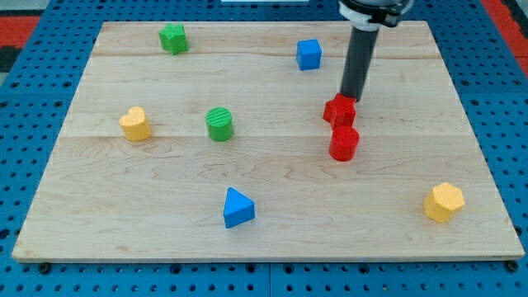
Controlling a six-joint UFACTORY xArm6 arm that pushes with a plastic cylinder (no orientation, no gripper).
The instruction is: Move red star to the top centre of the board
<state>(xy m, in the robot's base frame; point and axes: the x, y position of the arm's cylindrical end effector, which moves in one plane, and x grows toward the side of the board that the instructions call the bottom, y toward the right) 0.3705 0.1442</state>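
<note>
The red star point(339, 110) lies right of the board's middle, touching a red cylinder point(344, 143) just below it. My tip point(351, 99) comes down from the view's top and rests at the star's upper right edge, touching it or nearly so. The top centre of the wooden board point(247, 45) lies up and to the left of the star.
A blue cube point(308, 54) sits above and left of the star. A green star point(173, 38) is at top left, a green cylinder point(219, 124) and yellow heart point(134, 124) at left, a blue triangle point(238, 207) at bottom centre, a yellow hexagon point(444, 201) at bottom right.
</note>
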